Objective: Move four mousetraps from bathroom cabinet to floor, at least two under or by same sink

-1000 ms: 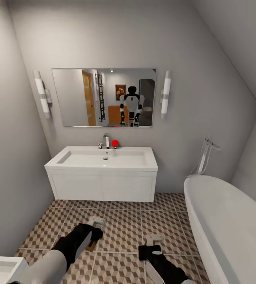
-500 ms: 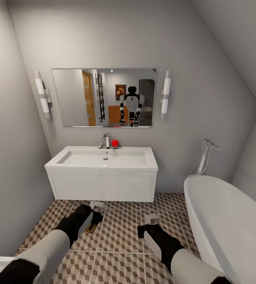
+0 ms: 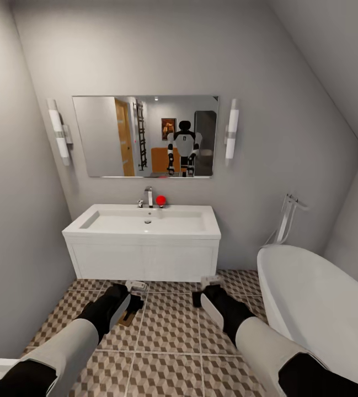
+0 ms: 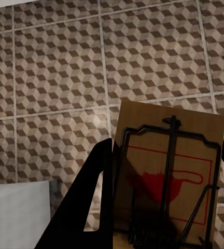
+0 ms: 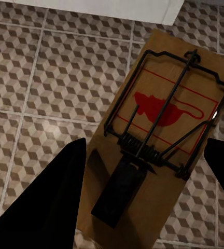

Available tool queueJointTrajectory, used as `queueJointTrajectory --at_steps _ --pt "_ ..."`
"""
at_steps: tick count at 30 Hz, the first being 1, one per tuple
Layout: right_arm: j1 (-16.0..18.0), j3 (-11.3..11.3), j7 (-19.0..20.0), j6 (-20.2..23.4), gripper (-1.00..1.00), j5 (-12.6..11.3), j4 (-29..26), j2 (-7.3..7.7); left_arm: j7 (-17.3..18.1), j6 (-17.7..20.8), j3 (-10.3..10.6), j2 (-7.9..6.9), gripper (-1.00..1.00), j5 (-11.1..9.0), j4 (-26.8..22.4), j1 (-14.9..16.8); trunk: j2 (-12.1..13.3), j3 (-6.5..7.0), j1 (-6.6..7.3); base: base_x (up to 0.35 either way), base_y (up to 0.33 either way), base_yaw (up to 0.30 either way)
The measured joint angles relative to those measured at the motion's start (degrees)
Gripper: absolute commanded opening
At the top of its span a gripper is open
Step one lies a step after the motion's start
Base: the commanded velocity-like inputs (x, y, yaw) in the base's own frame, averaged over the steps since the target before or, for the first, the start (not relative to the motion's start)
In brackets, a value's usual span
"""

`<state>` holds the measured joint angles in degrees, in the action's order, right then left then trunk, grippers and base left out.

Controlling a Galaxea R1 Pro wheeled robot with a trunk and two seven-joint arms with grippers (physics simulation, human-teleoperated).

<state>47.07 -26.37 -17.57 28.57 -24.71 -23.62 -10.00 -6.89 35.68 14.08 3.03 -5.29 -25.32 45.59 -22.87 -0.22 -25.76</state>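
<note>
Low in the head view, both arms reach over the brown, beige and cream cube-patterned tile floor (image 3: pixel 167 331) before the white rectangular vanity sink (image 3: pixel 145 242). The left end effector (image 3: pixel 128 302) is clamped on a flat tan wooden mousetrap with dark wire and a red mark (image 4: pixel 169 176). The right end effector (image 3: pixel 205 293) grips a second such mousetrap (image 5: pixel 161 135), held above the tiles.

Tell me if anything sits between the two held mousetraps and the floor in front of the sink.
Nothing visible does. The left gripper holds one mousetrap and the right gripper holds another mousetrap, both above bare patterned floor tiles just before the white sink cabinet.
</note>
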Motion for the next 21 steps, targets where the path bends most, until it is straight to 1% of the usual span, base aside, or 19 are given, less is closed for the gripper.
queueJointTrajectory --at_steps 5,8,13,21 --pt "1.3 0.1 0.0 0.8 -1.00 0.0 0.3 0.00 0.0 0.4 0.0 0.08 -1.00 0.0 -0.1 0.0 0.0 0.00 0.00 0.000 0.000 0.000" --pt "2.0 0.6 -0.1 1.0 -1.00 0.0 0.7 0.00 0.0 1.3 0.0 0.16 -1.00 -0.1 -0.3 0.0 0.0 0.00 0.00 0.000 0.000 0.000" --pt "2.4 2.3 -0.1 1.1 -1.00 0.0 1.0 0.00 0.0 3.1 0.0 0.52 -1.00 -0.2 -0.5 0.0 0.0 0.00 0.00 0.000 0.000 0.000" --pt "2.5 3.0 -0.1 1.2 -1.00 0.0 1.1 0.00 0.1 5.2 0.0 0.64 -1.00 -0.1 -0.5 0.0 0.0 0.00 0.00 0.000 0.000 0.000"
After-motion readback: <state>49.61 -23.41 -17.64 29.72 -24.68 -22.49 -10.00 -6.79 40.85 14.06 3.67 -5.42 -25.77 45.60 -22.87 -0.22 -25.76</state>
